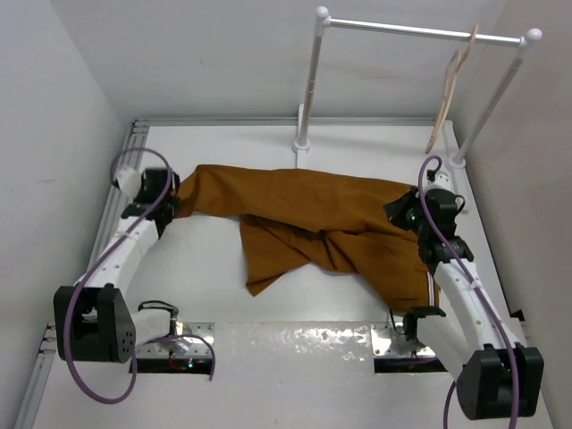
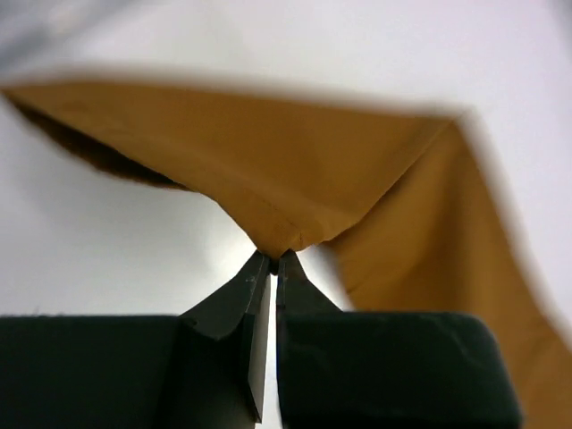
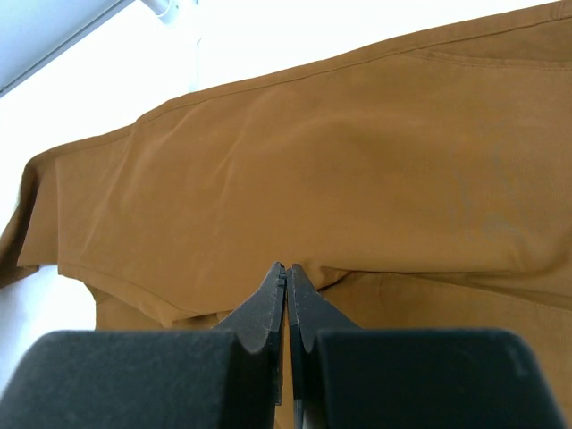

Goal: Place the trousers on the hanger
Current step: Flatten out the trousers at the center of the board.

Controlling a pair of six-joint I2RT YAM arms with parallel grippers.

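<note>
A white surface (image 1: 295, 308) boxed in by plain pale walls carries the whole scene, with a white tubular clothes rail (image 1: 420, 31) standing at its far edge. The long rust-brown cloth trousers (image 1: 313, 223) lie spread and rumpled across the middle of the surface, one end reaching toward the left arm and the bulk folded over itself toward the right. The thin pale beige hanger (image 1: 447, 98) hangs by its hook from the right part of the rail, well apart from the cloth and with nothing on it. The left claw (image 2: 273, 261) has its fingers pressed together on a small peak of cloth at the left end of the trousers, drawing the fabric up into a point at the tips. The right claw (image 3: 286, 270) is likewise closed, its tips in the air above the right side of the trousers, and it holds no fabric. As a judgement, the task is at an early stage: only the left end of the garment is gripped, but the trousers rest on the surface. Lifting them, carrying them to the rail and draping them over the hanger's bar all remain to be done.
</note>
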